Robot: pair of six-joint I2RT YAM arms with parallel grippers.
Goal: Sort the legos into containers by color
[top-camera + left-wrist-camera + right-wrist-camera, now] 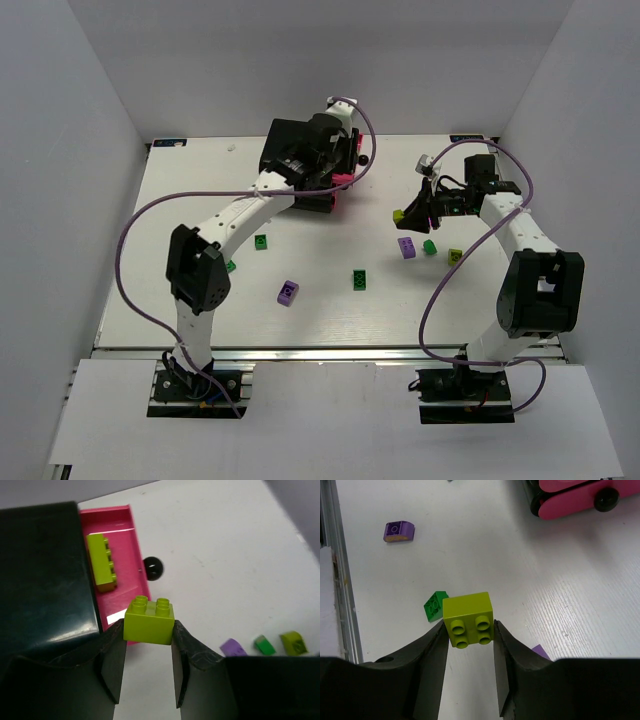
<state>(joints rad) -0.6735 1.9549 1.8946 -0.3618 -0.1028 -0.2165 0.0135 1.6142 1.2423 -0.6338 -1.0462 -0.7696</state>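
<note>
My left gripper point(149, 632) is shut on a lime-yellow brick point(149, 620), held just past the front edge of an open pink drawer point(131, 540) of the black cabinet point(45, 580). A long lime brick point(102, 561) lies in that drawer. My right gripper point(469, 632) is shut on another lime brick point(469, 617), above the table over a green brick point(434, 606). From above, the left gripper point(340, 180) is at the cabinet point(290, 145) and the right gripper point(410, 213) is right of it. Loose bricks: green point(261, 241), purple point(288, 292), green point(359, 280).
More loose bricks lie near the right gripper: purple point(407, 247), green point(429, 247), lime point(455, 255). Another green one point(230, 266) sits by the left arm. The drawer's black knob point(153, 568) sticks out. White walls enclose the table on three sides.
</note>
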